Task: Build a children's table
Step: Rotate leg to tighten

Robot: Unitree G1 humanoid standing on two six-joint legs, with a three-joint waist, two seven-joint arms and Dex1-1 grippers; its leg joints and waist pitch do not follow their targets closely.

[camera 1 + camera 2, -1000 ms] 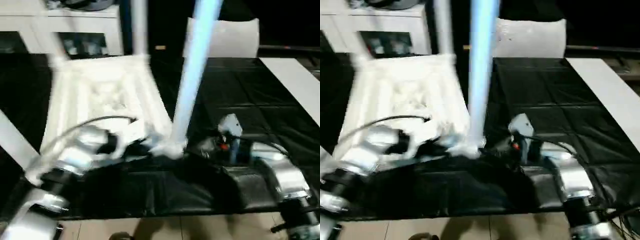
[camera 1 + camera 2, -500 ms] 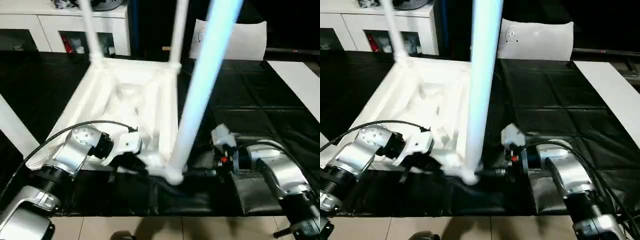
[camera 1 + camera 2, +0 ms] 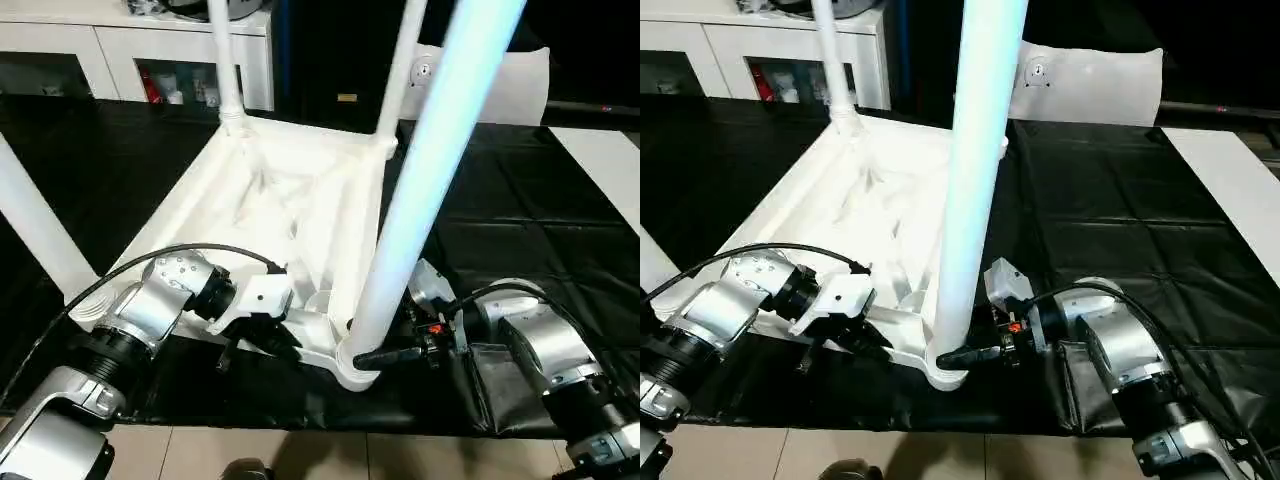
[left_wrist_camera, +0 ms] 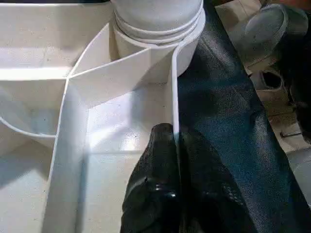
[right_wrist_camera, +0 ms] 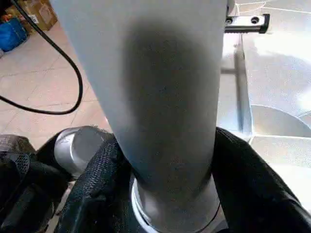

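The white children's table point(image 3: 290, 210) lies upside down on the black-covered work table point(image 3: 500, 230), with its ribbed underside up and its legs pointing upward. The near leg point(image 3: 420, 190) stands in the near corner socket point(image 3: 355, 372). My right gripper point(image 3: 378, 355) is shut on this leg just above the socket, one black finger point(image 5: 104, 179) on each side of the tube. My left gripper point(image 3: 262, 335) is shut on the top's near rim point(image 4: 174, 97) next to that socket, pinching the thin wall. Two far legs point(image 3: 225, 60) and a left leg point(image 3: 35, 225) also stand up.
A white cabinet point(image 3: 130, 50) stands behind the work table. A white panel point(image 3: 500, 85) is at the back right and a white strip point(image 3: 600, 160) lies at the right. The work table's front edge runs just below my grippers, with tiled floor point(image 3: 300, 455) beyond it.
The whole picture has shifted and steadied, so the camera moved. Both grippers stay at the table's near corner. My right gripper's fingers now sit closer around the leg's base.
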